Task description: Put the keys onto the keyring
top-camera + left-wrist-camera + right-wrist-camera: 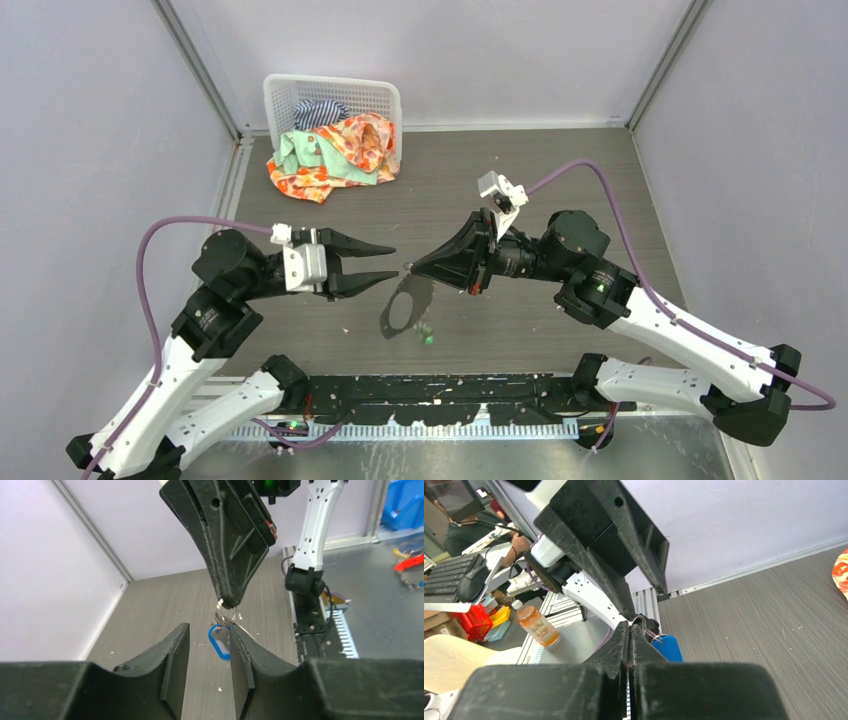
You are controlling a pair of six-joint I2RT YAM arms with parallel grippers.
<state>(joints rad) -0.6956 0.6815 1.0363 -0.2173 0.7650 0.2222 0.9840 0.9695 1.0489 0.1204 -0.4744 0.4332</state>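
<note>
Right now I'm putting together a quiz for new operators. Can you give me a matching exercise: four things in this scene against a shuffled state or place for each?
Things:
1. left gripper
2. right gripper
3. blue key
4. white basket

States or places:
A. at the back, filled with clothes
B. jaws apart, nothing held
C. hanging from the keyring
D. shut on the keyring

Pairs: 1-B, 2-D, 3-C, 4-A
</note>
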